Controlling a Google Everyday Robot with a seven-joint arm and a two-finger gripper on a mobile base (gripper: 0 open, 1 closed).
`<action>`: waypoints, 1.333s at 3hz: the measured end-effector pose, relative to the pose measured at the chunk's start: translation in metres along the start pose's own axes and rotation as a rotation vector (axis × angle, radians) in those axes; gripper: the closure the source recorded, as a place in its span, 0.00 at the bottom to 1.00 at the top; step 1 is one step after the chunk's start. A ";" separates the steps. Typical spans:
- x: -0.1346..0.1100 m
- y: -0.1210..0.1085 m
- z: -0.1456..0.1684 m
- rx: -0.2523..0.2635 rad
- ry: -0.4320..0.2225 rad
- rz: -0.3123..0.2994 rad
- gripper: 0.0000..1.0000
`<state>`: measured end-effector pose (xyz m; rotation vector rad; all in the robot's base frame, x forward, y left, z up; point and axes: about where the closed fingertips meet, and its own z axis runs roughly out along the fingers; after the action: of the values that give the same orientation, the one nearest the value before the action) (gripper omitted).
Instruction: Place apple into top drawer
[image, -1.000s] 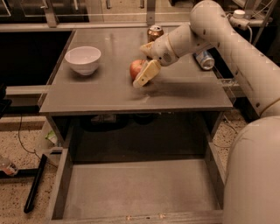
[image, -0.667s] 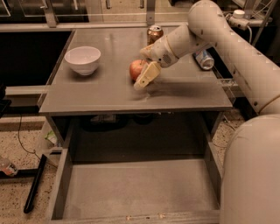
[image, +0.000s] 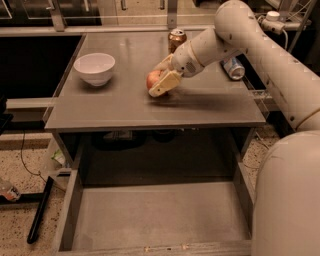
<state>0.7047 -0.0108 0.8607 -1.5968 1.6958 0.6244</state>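
The red apple (image: 152, 80) with yellowish patches is at the middle of the grey tabletop, between the cream fingers of my gripper (image: 161, 76). One finger (image: 165, 83) lies across its front, the other is behind it. The gripper is closing around the apple, which still rests on the tabletop, with a shadow under it. The top drawer (image: 69, 212) stands pulled out below the table's front edge. Its flat grey bottom is bare. My white arm reaches in from the right.
A white bowl (image: 94, 68) stands at the tabletop's left. An upright soda can (image: 176, 38) is at the back, just behind the gripper. Another can (image: 233, 68) lies on its side at the right. A bottle (image: 6, 190) and a black bar (image: 39, 210) lie on the floor at left.
The gripper around the apple has shifted very slightly to the left and down. Nothing else moved.
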 end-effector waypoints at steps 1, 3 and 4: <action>0.000 0.000 0.000 0.000 0.000 0.000 0.65; 0.000 0.000 0.000 0.000 0.000 0.000 1.00; -0.003 0.001 0.001 -0.004 -0.004 -0.006 1.00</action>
<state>0.7036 -0.0083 0.8625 -1.6013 1.6876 0.6279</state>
